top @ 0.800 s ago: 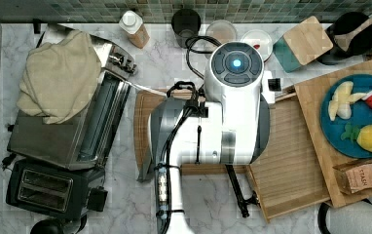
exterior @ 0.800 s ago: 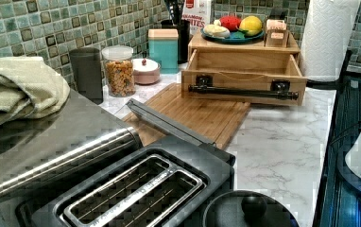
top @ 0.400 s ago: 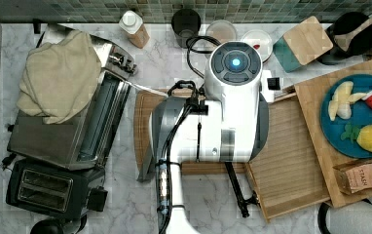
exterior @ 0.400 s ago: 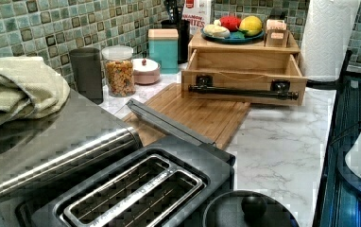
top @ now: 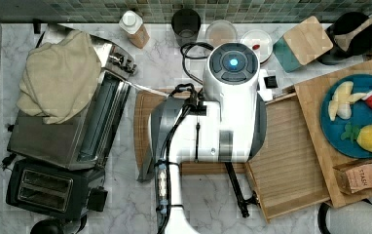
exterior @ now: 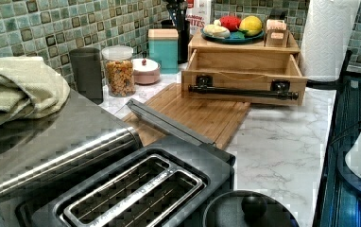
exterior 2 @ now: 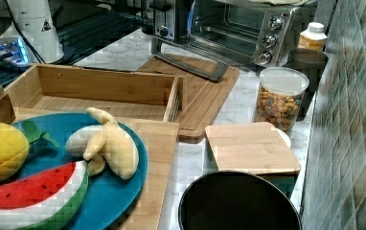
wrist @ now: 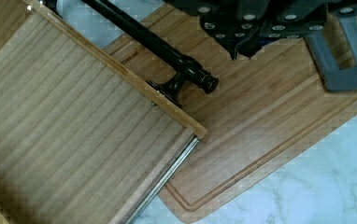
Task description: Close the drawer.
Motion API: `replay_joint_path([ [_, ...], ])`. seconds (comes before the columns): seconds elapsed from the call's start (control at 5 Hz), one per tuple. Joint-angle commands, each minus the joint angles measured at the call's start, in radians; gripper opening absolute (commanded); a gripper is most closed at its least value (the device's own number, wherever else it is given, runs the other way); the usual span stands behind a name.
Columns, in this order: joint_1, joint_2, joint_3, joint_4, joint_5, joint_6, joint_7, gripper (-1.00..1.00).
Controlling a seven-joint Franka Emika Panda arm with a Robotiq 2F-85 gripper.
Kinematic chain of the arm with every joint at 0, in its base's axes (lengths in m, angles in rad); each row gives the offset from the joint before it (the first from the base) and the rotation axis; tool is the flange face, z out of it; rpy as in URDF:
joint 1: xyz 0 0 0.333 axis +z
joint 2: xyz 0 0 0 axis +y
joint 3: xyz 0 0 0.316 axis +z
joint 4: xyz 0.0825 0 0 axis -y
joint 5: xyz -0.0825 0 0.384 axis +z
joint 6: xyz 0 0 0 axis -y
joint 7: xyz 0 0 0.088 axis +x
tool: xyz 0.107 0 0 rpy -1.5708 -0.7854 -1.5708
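The drawer (top: 291, 156) is pulled out from under the wooden top panel (top: 315, 131), and its light-bamboo tray is bare. In the left view the drawer (exterior: 244, 64) stands open towards the cutting board, with the black bar handle (exterior: 242, 91) across its front. My white arm (top: 230, 112) hangs over the cutting board (top: 142, 122) and the drawer's front edge, hiding the gripper below it. In the wrist view my gripper (wrist: 256, 23) hovers above the cutting board (wrist: 270, 121), just beyond one end of the handle (wrist: 158, 46) and not touching it. The drawer (wrist: 74, 130) lies beside it.
A toaster oven (top: 77, 122) with a towel (top: 57, 73) on top has its door down on the cutting board. A black toaster (top: 43, 187) is near the front. Jars (exterior: 120, 71) and a teal canister (exterior: 163, 49) line the tiled wall. A blue plate (top: 357, 117) of toy fruit sits on the top panel.
My arm has shifted very slightly towards the top view's left. The drawer is open by the same amount.
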Motion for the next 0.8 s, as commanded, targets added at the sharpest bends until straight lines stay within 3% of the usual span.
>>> replay_joint_path([
  [0.2,0.062,-0.052,0.054,-0.207,-0.091,0.212,-0.146,-1.00],
  [0.4,0.065,-0.034,0.073,-0.227,-0.092,0.201,-0.246,-1.00],
  [0.6,0.066,-0.062,0.077,-0.318,-0.083,0.298,-0.340,-1.00],
  [0.8,0.074,-0.097,0.088,-0.413,-0.138,0.376,-0.418,-1.00],
])
